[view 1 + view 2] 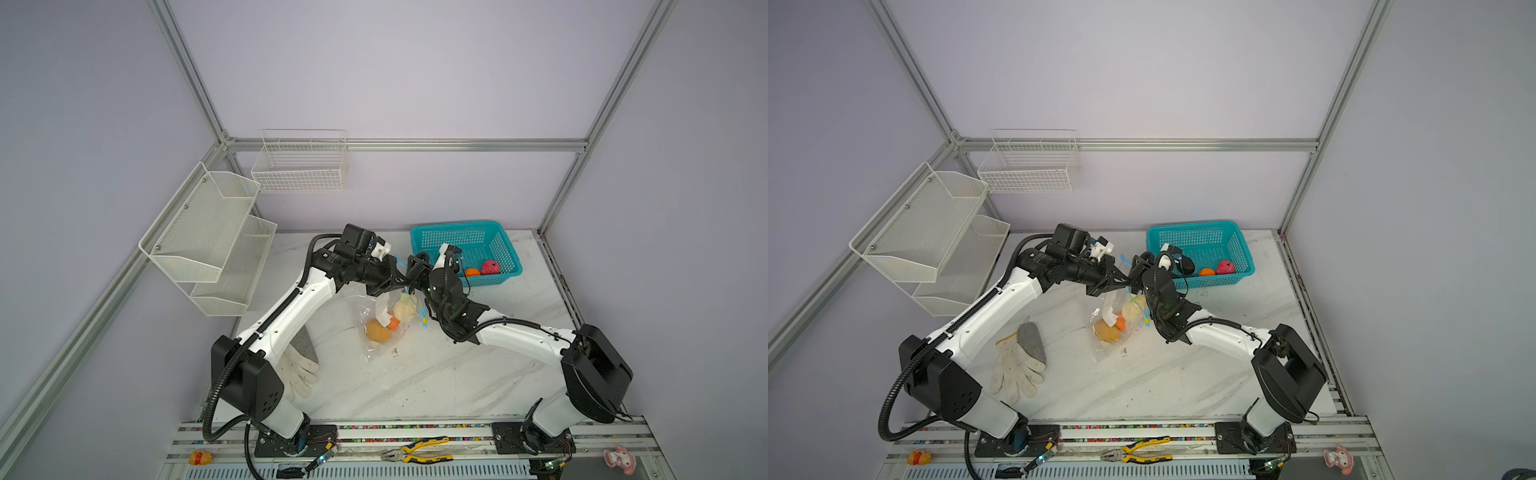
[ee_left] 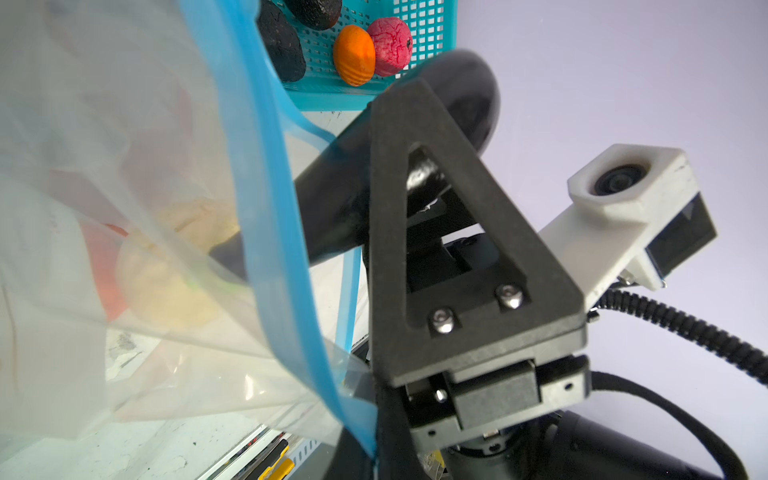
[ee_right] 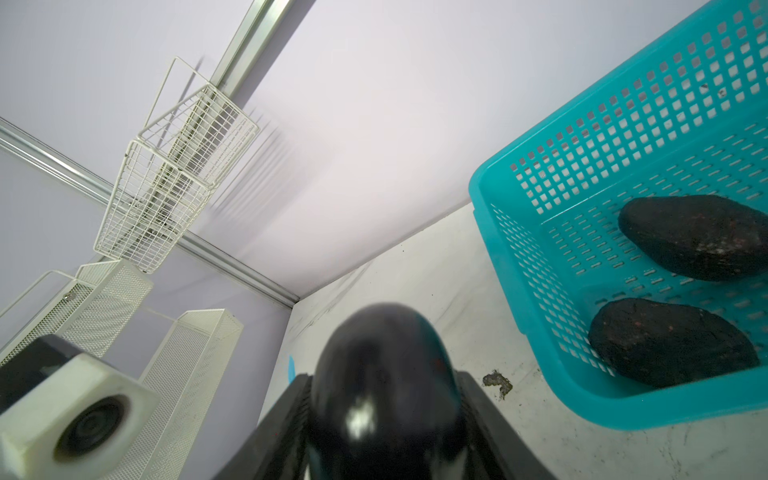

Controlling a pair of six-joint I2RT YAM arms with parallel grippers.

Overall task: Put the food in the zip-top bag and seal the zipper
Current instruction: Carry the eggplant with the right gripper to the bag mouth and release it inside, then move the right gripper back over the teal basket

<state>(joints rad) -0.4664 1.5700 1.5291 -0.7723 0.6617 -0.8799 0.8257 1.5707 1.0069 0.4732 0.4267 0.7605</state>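
A two-armed robot works over a white marble tabletop (image 1: 457, 374). In both top views the left gripper (image 1: 395, 284) is clamped tight on the mouth edge of a large clear plastic zip-top bag (image 1: 372, 347). It holds the mouth up so that the bag hangs down to the table.

The light-blue zipper strip (image 2: 270, 199) along the mouth is loose and unsealed. Its small yellow-green slider tab (image 1: 424, 321) dangles at the bag's right side.

The right gripper (image 3: 382, 399) faces the left one across the bag's mouth. Its jaws are partly apart and hold a long dark glossy eggplant (image 2: 332, 195) between them. The eggplant's lower end passes behind the clear plastic, inside the mouth.

Inside the bag lie a yellow-orange round fruit (image 1: 377, 330), a small orange piece (image 1: 394, 323) and a cream lumpy vegetable (image 1: 404, 309).

Behind the right gripper stands a teal perforated plastic basket (image 1: 453, 226). It contains an orange fruit (image 1: 472, 272), a pink fruit (image 1: 490, 267) and two dark black-green fruits (image 3: 698, 237).
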